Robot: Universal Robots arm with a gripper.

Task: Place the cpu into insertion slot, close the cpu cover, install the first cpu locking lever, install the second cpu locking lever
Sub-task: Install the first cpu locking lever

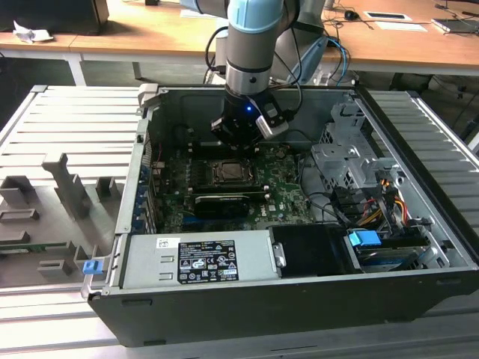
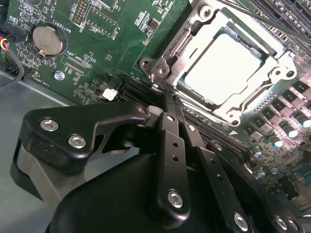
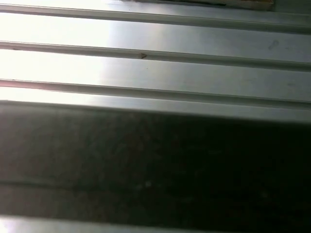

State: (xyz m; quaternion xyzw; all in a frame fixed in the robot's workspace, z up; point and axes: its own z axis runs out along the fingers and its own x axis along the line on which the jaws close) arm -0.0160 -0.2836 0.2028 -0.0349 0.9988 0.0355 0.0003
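Silvery-grey square cpu (image 2: 224,68) seated under thin silvery frame cover (image 2: 272,73); black gripper (image 2: 167,104) jaws together at its 7 o'clock. Lever could be missed if misaligned.

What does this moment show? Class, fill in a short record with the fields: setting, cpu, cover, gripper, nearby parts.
setting: open computer case with a green motherboard inside
cpu: silvery cpu lying in the insertion slot
cover: cpu cover down over the cpu's edges
gripper: gripper beside the socket, holding nothing, fingers together
nearby parts: round coin battery; blue clip at the drive bay
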